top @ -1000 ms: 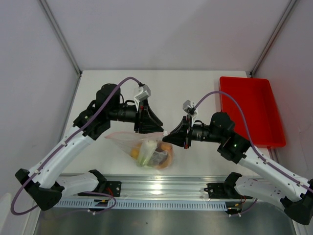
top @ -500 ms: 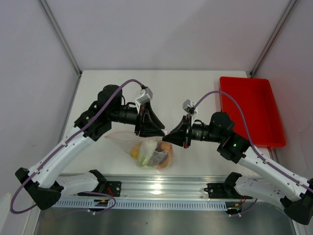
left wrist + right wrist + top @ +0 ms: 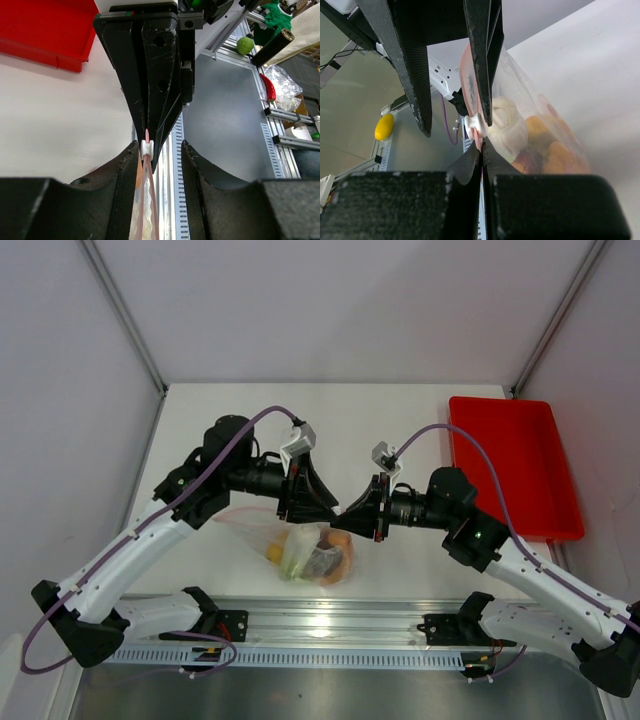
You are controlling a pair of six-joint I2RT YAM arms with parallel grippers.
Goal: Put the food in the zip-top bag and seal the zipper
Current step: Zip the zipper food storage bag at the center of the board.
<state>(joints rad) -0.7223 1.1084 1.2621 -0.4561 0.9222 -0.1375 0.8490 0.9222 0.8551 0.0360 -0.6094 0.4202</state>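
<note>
- Plastic, clear and crinkly: the zip-top bag is held up by its top edge between the two arms, with the food bunched in its lower end. I cannot tell whether its belly rests on the table.
- The right gripper is pressed together on the end of the zipper. The left gripper has its fingers apart, straddling the strip at the white slider without pinching it.
- The two sets of fingertips are nearly touching, so more travel along the strip could knock them together.
- The slider might stall short of the corner and leave a gap, since the right grip covers that last stretch.
- The loaded bag hangs from a thin pinch, and a sideways tug could pull the strip free.
- For room, there is bare table behind, and the red tray sits well apart to the right. The metal rail lies near the bag at the near edge.
</note>
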